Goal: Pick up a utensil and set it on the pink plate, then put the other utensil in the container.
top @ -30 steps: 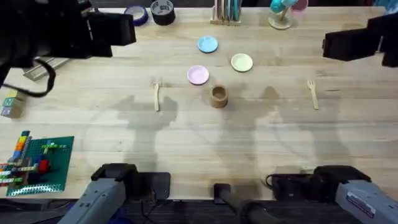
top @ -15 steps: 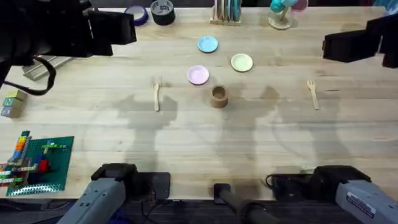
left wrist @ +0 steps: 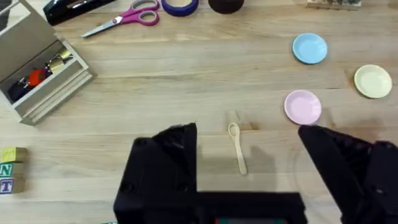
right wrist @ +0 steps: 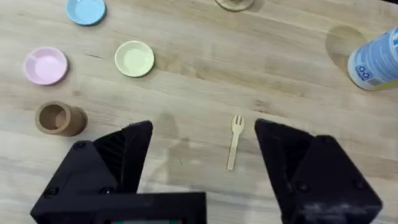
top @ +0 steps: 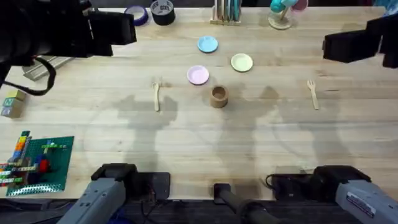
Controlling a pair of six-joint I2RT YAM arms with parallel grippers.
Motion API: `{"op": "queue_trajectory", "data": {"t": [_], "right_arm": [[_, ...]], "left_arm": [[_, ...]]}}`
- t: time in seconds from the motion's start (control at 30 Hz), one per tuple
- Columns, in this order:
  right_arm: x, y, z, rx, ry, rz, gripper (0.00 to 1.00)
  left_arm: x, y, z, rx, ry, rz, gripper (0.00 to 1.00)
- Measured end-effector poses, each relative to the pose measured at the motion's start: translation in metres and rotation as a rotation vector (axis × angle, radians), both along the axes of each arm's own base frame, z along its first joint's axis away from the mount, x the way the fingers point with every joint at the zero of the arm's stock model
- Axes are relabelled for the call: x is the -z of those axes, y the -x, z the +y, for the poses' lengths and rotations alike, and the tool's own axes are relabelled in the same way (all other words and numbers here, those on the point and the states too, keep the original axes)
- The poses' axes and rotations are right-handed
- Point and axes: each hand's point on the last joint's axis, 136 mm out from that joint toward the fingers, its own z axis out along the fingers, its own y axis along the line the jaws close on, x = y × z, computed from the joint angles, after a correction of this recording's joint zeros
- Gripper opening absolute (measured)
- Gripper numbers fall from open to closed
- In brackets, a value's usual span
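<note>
The wooden spoon (top: 155, 96) lies left of centre on the table, and the wooden fork (top: 313, 93) lies far to the right. Between them sit the pink plate (top: 198, 75) and, just in front of it, the brown cup (top: 218, 96). High above the spoon (left wrist: 237, 146) hovers my left gripper (left wrist: 249, 174), open and empty. Over the fork (right wrist: 234, 149) my right gripper (right wrist: 205, 165) is raised, open too, holding nothing. Both arms (top: 62, 31) show as large dark shapes near the camera.
A light blue plate (top: 208, 44) and a pale yellow plate (top: 242, 62) lie behind the pink one. A green brick baseplate (top: 37, 163) and letter blocks (top: 11, 102) are at the left. Scissors (left wrist: 124, 17), tape rolls (top: 163, 11) and a grey box (left wrist: 40, 68) line the back.
</note>
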Motion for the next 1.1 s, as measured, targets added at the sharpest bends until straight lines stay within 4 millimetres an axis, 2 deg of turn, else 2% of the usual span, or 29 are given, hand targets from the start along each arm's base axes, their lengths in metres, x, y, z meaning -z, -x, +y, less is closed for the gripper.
{"op": "queue_trajectory", "data": {"t": [0.87,1.1], "right_arm": [[0.000,0.000,0.000,-0.003,0.003,0.000,0.996],[0.000,0.000,0.000,-0.002,0.003,0.000,0.997]], "left_arm": [[0.000,0.000,0.000,-0.006,0.007,0.003,0.995],[0.018,0.006,0.000,-0.032,0.036,0.094,0.995]]}}
